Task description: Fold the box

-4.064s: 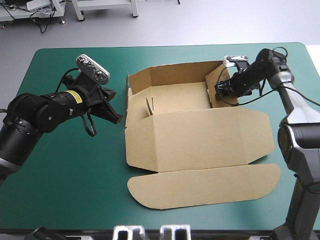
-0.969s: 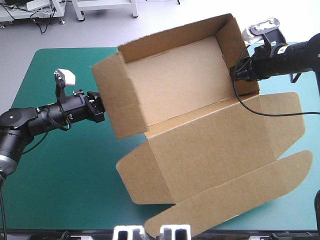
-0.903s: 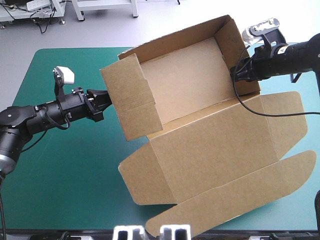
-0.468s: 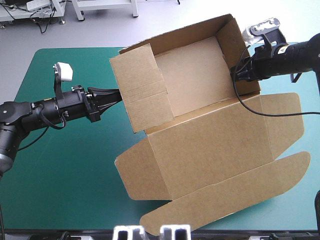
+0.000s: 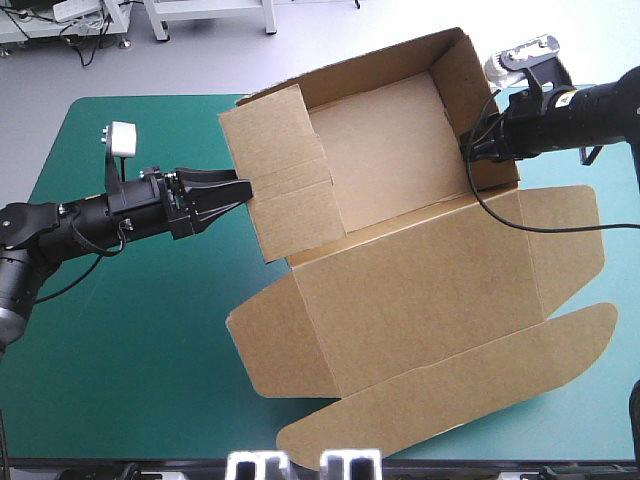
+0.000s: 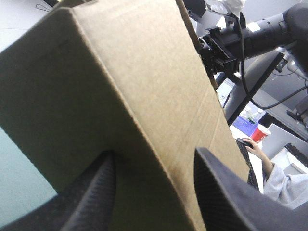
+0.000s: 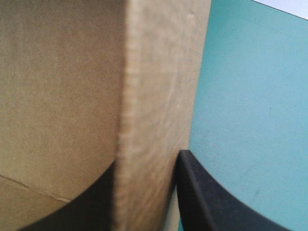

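Over your teal-green worktop [image 5: 120,330] the brown box [image 5: 400,260] hangs tilted, lid spread toward the near edge. Your right tool [image 5: 470,145] pinches its right wall; your left tool [image 5: 243,190], spread wide, meets the left wall.

Teal-green table [image 5: 150,330] on a pale grey floor [image 5: 350,25]; white frame legs [image 5: 158,20] stand beyond its far edge

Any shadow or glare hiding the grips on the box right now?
High view: even light, no glare on the box; both grips readable, right hand clamped on its wall, left hand open at the side flap. Left wrist view: board around the fingers sits in shade, lighter farther ahead. Right wrist view: clamped wall darkens into shade between the fingers.
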Controlling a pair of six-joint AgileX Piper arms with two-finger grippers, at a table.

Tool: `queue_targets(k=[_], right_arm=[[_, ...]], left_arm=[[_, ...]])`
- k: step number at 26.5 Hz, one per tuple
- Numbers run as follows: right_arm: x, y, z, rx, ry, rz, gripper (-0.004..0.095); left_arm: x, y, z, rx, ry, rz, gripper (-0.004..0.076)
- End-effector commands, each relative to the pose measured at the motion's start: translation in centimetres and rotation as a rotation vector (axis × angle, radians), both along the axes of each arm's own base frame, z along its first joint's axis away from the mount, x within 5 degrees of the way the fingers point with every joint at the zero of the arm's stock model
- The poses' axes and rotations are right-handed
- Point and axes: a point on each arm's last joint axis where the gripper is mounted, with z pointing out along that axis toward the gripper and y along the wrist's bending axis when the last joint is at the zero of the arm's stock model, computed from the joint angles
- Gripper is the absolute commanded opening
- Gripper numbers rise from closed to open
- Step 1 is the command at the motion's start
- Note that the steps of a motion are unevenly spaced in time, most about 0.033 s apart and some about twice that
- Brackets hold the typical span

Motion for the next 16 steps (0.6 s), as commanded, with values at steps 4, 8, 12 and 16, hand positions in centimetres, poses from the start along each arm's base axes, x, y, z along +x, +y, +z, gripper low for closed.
queue_targets(k=[4, 8, 12, 16], right_arm=[[-1.0, 0.4, 2.5, 0.097, -0.116, -0.017, -0.002], [-0.3, 0.4, 1.9, 0.107, -0.087, -0.029, -0.002], [0.6, 0.5, 1.2, 0.115, -0.063, -0.035, -0.0019], [1.8, 0.1, 1.2, 0.125, -0.106, -0.116, -0.0018]], left_arm=[[-0.7, -0.4, 1.8, -0.074, -0.018, -0.009, 0.0367], [-0.4, -1.7, 1.6, -0.046, -0.017, 0.026, 0.0369], [0.2, -3.2, 1.5, 0.031, -0.053, 0.125, 0.0369], [1.3, -3.3, 2.3, 0.088, -0.076, 0.314, 0.0415]])
